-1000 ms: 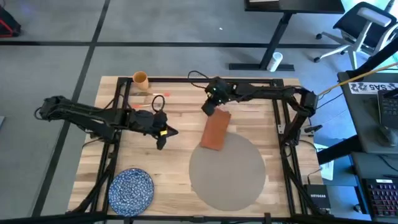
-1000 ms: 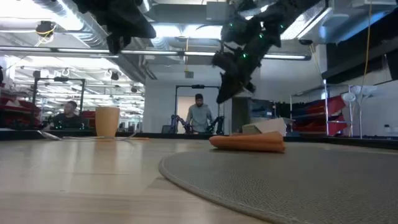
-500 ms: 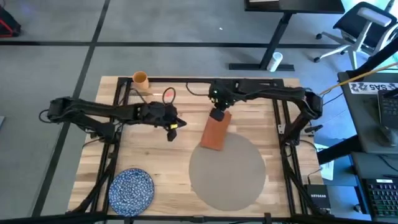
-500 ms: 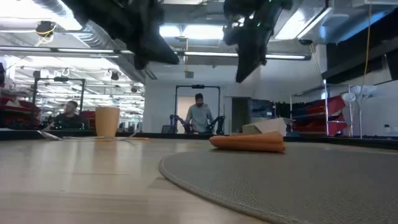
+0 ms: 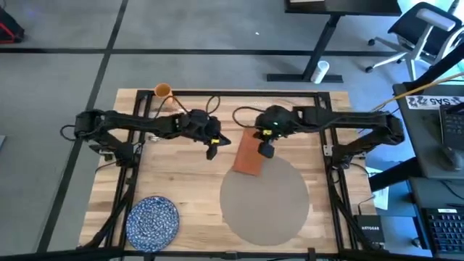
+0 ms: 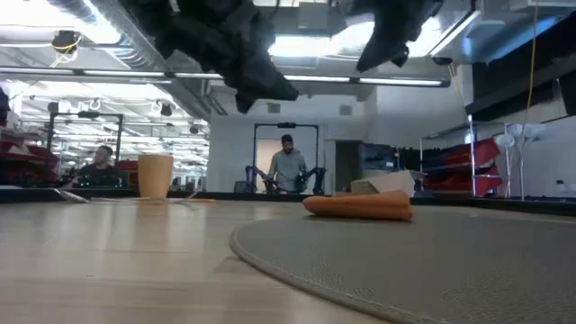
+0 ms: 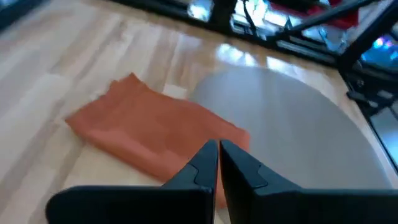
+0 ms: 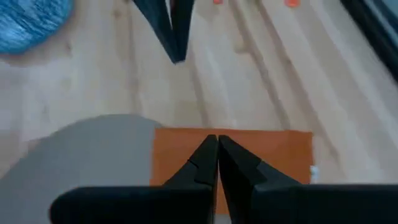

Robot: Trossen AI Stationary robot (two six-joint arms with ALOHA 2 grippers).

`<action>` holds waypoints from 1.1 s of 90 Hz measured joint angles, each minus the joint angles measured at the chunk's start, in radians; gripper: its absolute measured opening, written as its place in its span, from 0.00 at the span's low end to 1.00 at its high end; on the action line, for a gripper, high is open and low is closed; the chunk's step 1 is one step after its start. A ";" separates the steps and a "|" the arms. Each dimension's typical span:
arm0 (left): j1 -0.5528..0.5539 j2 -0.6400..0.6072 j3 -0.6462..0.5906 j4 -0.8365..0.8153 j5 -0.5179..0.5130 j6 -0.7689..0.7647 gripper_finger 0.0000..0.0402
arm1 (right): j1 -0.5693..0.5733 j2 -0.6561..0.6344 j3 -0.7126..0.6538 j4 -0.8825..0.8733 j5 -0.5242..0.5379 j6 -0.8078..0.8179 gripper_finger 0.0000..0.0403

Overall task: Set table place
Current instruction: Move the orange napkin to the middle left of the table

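My right end effector hung above the rust-red napkin, its fingers pressed together with nothing between them; my right wrist view showed the two dark tips meeting over the orange cloth. My left end effector hovered just left of the napkin over bare wood, fingers likewise closed and empty, pointing toward the cloth in my left wrist view.

The napkin lay flat on the tabletop, tilted, its near end overlapping the far left rim of the round grey-beige placemat. The placemat sat right of centre, toward the near side, with nothing on its middle. I judged the napkin was left there as a half-finished placement: it belonged beside the mat, not across its rim, which would explain both end effectors gathered around it.

The blue speckled plate rested at the near left corner, well apart from the placemat, and an orange cup stood at the far left edge. I reckoned the setting was early yet, since the plate was not on the mat and the cup was not beside it.
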 joint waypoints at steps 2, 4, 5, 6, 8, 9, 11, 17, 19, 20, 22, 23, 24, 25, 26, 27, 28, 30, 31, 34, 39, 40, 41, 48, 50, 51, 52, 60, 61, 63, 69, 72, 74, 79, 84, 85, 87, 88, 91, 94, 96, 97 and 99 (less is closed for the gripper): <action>-0.003 0.012 0.008 0.001 0.001 0.001 0.00 | 0.000 -0.013 -0.024 0.006 -0.002 0.016 0.00; -0.004 0.022 0.015 0.001 0.001 0.001 0.00 | -0.001 -0.025 -0.045 0.010 -0.002 0.022 0.00; -0.005 0.028 0.018 0.001 0.001 0.000 0.00 | -0.001 -0.030 -0.054 0.013 -0.002 0.029 0.00; -0.005 0.033 0.021 0.001 0.001 0.000 0.00 | -0.001 -0.035 -0.064 0.019 -0.002 0.035 0.00; -0.007 0.045 0.029 -0.002 0.000 0.001 0.00 | -0.001 -0.047 -0.083 0.035 -0.002 0.045 0.00; -0.007 0.051 0.033 -0.002 0.000 0.001 0.00 | -0.001 -0.053 -0.092 0.043 -0.002 0.051 0.00; -0.007 0.063 0.041 -0.003 -0.001 0.001 0.00 | -0.001 -0.066 -0.110 0.053 -0.002 0.064 0.00; -0.007 0.101 0.068 -0.002 -0.015 0.001 0.00 | -0.001 -0.094 -0.156 0.054 -0.002 0.097 0.00; -0.006 0.113 0.075 -0.005 -0.021 0.001 0.00 | -0.001 -0.101 -0.166 0.059 -0.002 0.107 0.00; -0.006 0.119 0.079 -0.007 -0.025 0.001 0.00 | -0.001 -0.104 -0.170 0.062 -0.002 0.113 0.00; -0.005 0.133 0.085 -0.008 -0.032 0.003 0.00 | -0.001 -0.110 -0.179 0.068 -0.002 0.120 0.00; -0.005 0.139 0.089 -0.009 -0.034 0.003 0.00 | -0.001 -0.112 -0.183 0.069 -0.002 0.122 0.00; -0.004 0.147 0.093 -0.009 -0.036 0.005 0.00 | -0.001 -0.115 -0.186 0.070 -0.002 0.125 0.00; -0.003 0.156 0.097 -0.009 -0.038 0.006 0.00 | -0.001 -0.117 -0.189 0.068 -0.002 0.126 0.00; -0.002 0.163 0.100 -0.007 -0.040 0.007 0.00 | -0.001 -0.120 -0.192 0.066 -0.002 0.127 0.00; -0.001 0.170 0.104 -0.005 -0.043 0.009 0.00 | -0.001 -0.122 -0.194 0.065 -0.002 0.128 0.00; 0.000 0.177 0.108 -0.003 -0.045 0.010 0.00 | -0.001 -0.125 -0.197 0.064 -0.002 0.128 0.00; 0.000 0.192 0.115 -0.002 -0.047 0.011 0.00 | -0.001 -0.129 -0.199 0.064 -0.002 0.128 0.00; 0.001 0.200 0.118 -0.002 -0.048 0.011 0.00 | -0.001 -0.130 -0.199 0.064 -0.001 0.128 0.00; 0.006 0.222 0.127 -0.005 -0.049 0.011 0.00 | -0.001 -0.132 -0.199 0.067 0.001 0.127 0.00; 0.010 0.264 0.145 -0.006 -0.050 0.011 0.00 | -0.001 -0.133 -0.198 0.071 0.007 0.119 0.00; 0.011 0.272 0.148 -0.007 -0.050 0.011 0.00 | -0.001 -0.132 -0.198 0.071 0.007 0.117 0.00; 0.013 0.280 0.152 -0.007 -0.050 0.011 0.00 | -0.001 -0.132 -0.199 0.070 0.007 0.115 0.00; 0.018 0.318 0.168 -0.011 -0.050 -0.003 0.00 | -0.001 -0.136 -0.199 0.069 0.008 0.094 0.00; 0.019 0.328 0.174 -0.011 -0.050 -0.005 0.00 | -0.001 -0.136 -0.199 0.071 0.008 0.092 0.00; 0.020 0.332 0.178 -0.009 -0.050 -0.006 0.00 | -0.001 -0.137 -0.198 0.071 0.008 0.090 0.00; 0.020 0.337 0.182 -0.005 -0.050 -0.006 0.00 | -0.001 -0.137 -0.198 0.072 0.008 0.090 0.00; 0.026 0.353 0.197 0.005 -0.052 -0.007 0.00 | -0.001 -0.139 -0.199 0.066 0.006 0.088 0.00; 0.027 0.354 0.198 0.009 -0.052 -0.007 0.00 | -0.001 -0.140 -0.198 0.067 0.006 0.088 0.00; 0.029 0.357 0.200 0.019 -0.053 -0.007 0.00 | -0.001 -0.141 -0.198 0.071 0.006 0.087 0.00; 0.034 0.369 0.201 0.037 -0.055 -0.007 0.00 | -0.001 -0.147 -0.198 0.067 0.006 0.087 0.00; 0.037 0.373 0.201 0.043 -0.057 -0.007 0.00 | -0.001 -0.147 -0.198 0.069 0.006 0.087 0.00; 0.039 0.376 0.201 0.046 -0.057 -0.008 0.00 | -0.001 -0.147 -0.198 0.070 0.006 0.087 0.00; 0.041 0.387 0.201 0.060 -0.057 -0.009 0.00 | -0.001 -0.147 -0.198 0.068 0.006 0.087 0.00; 0.046 0.395 0.201 0.058 -0.057 -0.010 0.00 | -0.001 -0.147 -0.198 0.068 0.006 0.087 0.00; 0.046 0.399 0.201 0.061 -0.057 -0.010 0.00 | -0.001 -0.147 -0.198 0.067 0.006 0.087 0.00; 0.046 0.406 0.201 0.067 -0.057 -0.012 0.00 | -0.001 -0.148 -0.198 0.067 0.006 0.086 0.00; 0.045 0.408 0.201 0.070 -0.057 -0.014 0.00 | -0.001 -0.148 -0.198 0.067 0.006 0.086 0.00; 0.044 0.416 0.201 0.072 -0.057 -0.021 0.00 | -0.001 -0.147 -0.198 0.066 0.006 0.086 0.00; 0.042 0.425 0.201 0.072 -0.057 -0.027 0.00 | -0.001 -0.147 -0.198 0.061 0.006 0.086 0.00; 0.041 0.430 0.201 0.075 -0.057 -0.030 0.00 | -0.001 -0.147 -0.198 0.059 0.006 0.086 0.00; 0.040 0.433 0.201 0.076 -0.057 -0.032 0.00 | -0.001 -0.147 -0.198 0.060 0.006 0.086 0.00; 0.038 0.439 0.201 0.078 -0.056 -0.033 0.00 | -0.001 -0.147 -0.198 0.062 0.006 0.086 0.00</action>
